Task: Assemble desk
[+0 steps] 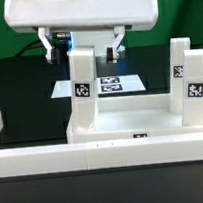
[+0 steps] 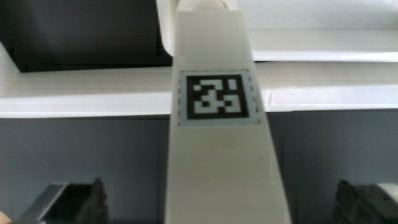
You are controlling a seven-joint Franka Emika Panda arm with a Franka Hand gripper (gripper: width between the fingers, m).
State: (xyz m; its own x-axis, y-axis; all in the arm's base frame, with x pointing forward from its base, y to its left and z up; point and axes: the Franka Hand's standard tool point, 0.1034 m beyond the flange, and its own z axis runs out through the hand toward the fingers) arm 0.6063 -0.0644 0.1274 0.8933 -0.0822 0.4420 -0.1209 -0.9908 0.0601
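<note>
The pincer hangs at the upper centre of the exterior view, released, its two dark fingers spread either side of the top of a white square-section plastic block leg without gripping it. That leg stands upright at the left-centre of the frame on the wide white tray-like plastic desk slab, which lies on the black table. More white legs stand at the right edge. A flat white marker board lies behind. A long low white rail crosses the lower frame. In the wrist view the leg fills the centre, fingers apart from it.
</note>
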